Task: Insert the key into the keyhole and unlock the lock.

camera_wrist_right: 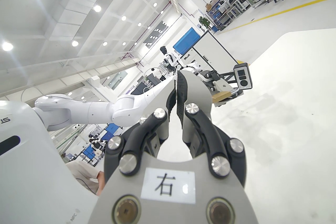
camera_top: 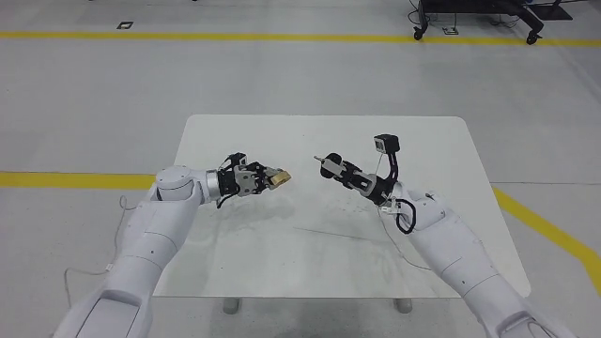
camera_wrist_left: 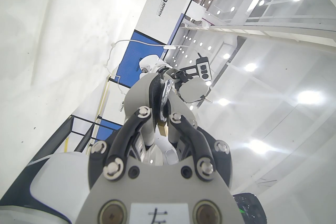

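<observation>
White arms, grey screw-studded hands

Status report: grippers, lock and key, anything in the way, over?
Left gripper: jaws shut on padlock. Right gripper: jaws shut on key, tip pointing at padlock, not inserted. Open gap between them, nothing in it.

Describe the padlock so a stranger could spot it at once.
Start at the white table and look just above its middle. The padlock is the small brass block pinched in the left gripper. It is the only gold-coloured thing there; the right gripper facing it holds a thin key.
</observation>
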### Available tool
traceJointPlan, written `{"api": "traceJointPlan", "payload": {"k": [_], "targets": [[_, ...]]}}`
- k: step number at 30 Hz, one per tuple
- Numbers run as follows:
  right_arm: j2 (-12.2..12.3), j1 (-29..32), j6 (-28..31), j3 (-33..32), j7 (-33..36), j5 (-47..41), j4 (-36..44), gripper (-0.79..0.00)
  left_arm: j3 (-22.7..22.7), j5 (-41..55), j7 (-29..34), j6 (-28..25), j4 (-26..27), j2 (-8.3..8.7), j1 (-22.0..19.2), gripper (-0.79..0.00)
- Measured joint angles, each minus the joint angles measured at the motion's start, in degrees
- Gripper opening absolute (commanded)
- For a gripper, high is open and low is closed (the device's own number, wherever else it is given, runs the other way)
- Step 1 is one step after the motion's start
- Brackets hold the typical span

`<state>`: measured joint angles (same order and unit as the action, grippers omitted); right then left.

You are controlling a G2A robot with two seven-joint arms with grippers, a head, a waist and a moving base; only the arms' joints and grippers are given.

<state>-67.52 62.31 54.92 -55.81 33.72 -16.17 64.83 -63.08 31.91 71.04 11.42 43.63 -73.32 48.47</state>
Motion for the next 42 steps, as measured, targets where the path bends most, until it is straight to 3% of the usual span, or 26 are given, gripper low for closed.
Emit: {"api": "traceJointPlan", "payload": {"k": [9,13,24,28,42], "targets": [[0.06,-0.12,-0.64,-0.25,-0.41,0.73,0.39,-0.785,-0.72,1.45,0.19,1.16,-0.34,-0.15,0.82,-0.785],[0.32,1.74,-3.72,-1.85,-4.86,9.47,6.09,-0.785,-1.47,10.15,-0.17,4.50,-2.62,-0.99,1.36,-0.785],[2.87,14.08,-23.98,-10.49,-9.22,26.40,26.28,-0.785,4.69,17.35,-11.43,-11.31,-6.29,-6.88,-3.12,-0.785],[3.55,18.91,-29.56,-13.31,-9.96,29.57,33.57,-0.785,6.96,18.14,-12.11,-13.47,-8.56,-8.71,-4.75,-0.785],[3.61,20.01,-30.68,-13.93,-10.46,29.57,35.08,-0.785,7.24,18.18,-12.15,-13.67,-9.23,-8.95,-5.12,-0.785]]}}
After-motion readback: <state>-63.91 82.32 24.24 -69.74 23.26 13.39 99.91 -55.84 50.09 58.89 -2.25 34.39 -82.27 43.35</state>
